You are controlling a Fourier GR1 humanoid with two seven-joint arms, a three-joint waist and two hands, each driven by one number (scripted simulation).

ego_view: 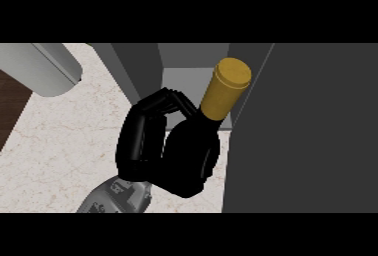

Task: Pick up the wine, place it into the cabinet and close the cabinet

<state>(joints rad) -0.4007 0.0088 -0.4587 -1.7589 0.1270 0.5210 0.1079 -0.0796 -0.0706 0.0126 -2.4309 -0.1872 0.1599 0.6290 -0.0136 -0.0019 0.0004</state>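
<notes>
The wine (193, 150) is in the middle of the view, a dark bottle with a gold foil top (225, 90) that points toward 1 o'clock. No label or writing can be read on it; the glass looks plain black from this side. The hand (140, 140) holds the bottle: its black fingers (159, 102) are curled around the neck and shoulder from the 9 o'clock side, and they hide part of the body. The grey forearm (114, 197) comes in from about 7 o'clock. I cannot tell from this view alone whether it is the left or the right hand, and only this one hand shows.

The cabinet (192, 90) stands at 12 o'clock. It is open, and the pale grey inside can be seen behind the foil top. I see nothing else inside it, but only a narrow part shows. The foil top is in front of this opening; the body of the bottle is lower in the view, over the bench. The dark door (303, 130) fills the side from 1 to 5 o'clock and is just beside the bottle.

The bench (66, 135) is pale marble with fine veins. At 10 o'clock lies a grey rounded object (44, 67), cut by the edge, and beside it a strip of dark brown wood (11, 105).
</notes>
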